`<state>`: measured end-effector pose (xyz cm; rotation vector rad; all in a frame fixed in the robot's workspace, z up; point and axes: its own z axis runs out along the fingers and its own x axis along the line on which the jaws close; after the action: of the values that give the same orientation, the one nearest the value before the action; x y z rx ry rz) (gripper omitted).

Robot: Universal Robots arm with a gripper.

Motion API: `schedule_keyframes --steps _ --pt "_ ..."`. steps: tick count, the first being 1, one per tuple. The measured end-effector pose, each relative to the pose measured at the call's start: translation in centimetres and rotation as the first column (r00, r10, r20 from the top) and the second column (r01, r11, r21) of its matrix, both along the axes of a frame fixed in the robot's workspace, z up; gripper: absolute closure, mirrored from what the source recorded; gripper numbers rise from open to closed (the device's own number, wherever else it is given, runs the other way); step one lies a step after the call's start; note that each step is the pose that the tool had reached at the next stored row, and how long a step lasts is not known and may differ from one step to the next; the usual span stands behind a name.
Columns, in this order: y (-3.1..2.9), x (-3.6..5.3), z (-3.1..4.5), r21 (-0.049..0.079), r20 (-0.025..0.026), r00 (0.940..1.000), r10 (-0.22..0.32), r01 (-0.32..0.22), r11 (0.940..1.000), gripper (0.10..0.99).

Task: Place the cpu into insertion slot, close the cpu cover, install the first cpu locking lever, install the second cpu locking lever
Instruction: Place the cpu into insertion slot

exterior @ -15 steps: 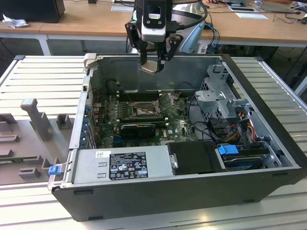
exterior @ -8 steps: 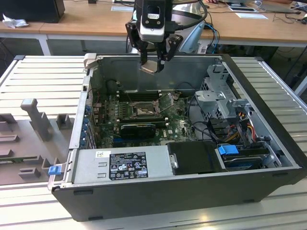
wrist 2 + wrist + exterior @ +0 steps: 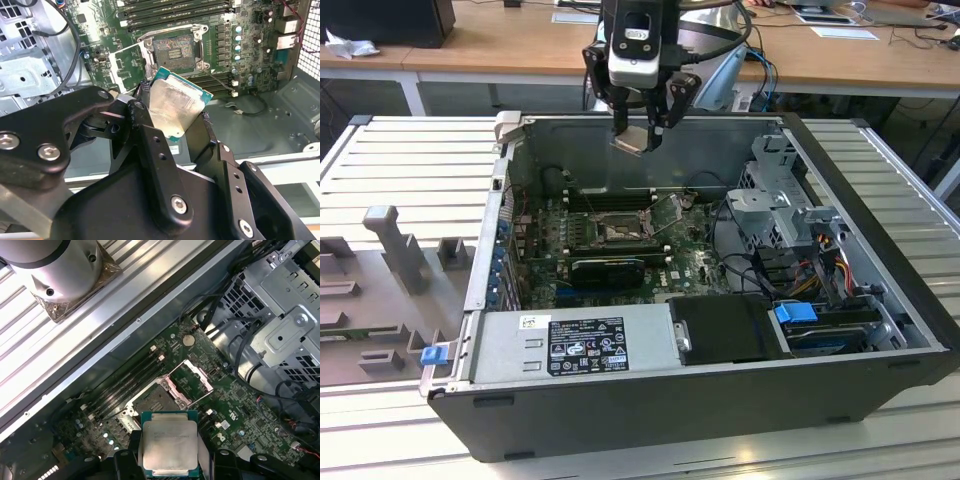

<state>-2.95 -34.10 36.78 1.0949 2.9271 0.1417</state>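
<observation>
My gripper (image 3: 638,132) hangs above the back wall of the open computer case, shut on the cpu (image 3: 631,139), which is tilted between the fingers. In both wrist views the cpu (image 3: 177,106) (image 3: 169,445) shows its silver metal top and green edge, held by the black fingers (image 3: 145,132) on two sides. The insertion slot (image 3: 618,232) (image 3: 173,48) (image 3: 150,401) lies bare on the green board below, some way from the chip. The cpu cover (image 3: 125,65) (image 3: 193,381) stands swung open beside the slot.
Inside the case, long black memory slots (image 3: 607,199) run behind the socket. A metal drive cage (image 3: 782,205) with cables fills the exterior view's right. A power supply (image 3: 570,345) and black shroud (image 3: 725,330) line the near wall. Grey fixtures (image 3: 395,245) stand on the table.
</observation>
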Motion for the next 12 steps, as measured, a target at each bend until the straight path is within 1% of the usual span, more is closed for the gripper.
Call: schedule_keyframes --steps 2,3,5,9,12 --pt "0.00 0.00 -0.02 0.000 0.0000 0.9998 -0.019 0.019 0.9998 0.557" --pt "0.00 0.00 -0.05 0.000 0.0000 0.9992 -0.041 0.041 0.9992 0.557" --pt "0.00 0.00 -0.09 0.000 0.0000 0.9971 -0.076 0.076 0.9971 0.557" --pt "0.00 0.00 -0.16 0.000 -0.0001 0.9929 -0.119 0.119 0.9929 0.557" --pt "0.00 0.00 -0.22 0.000 0.0000 0.9882 -0.153 0.153 0.9882 0.557"
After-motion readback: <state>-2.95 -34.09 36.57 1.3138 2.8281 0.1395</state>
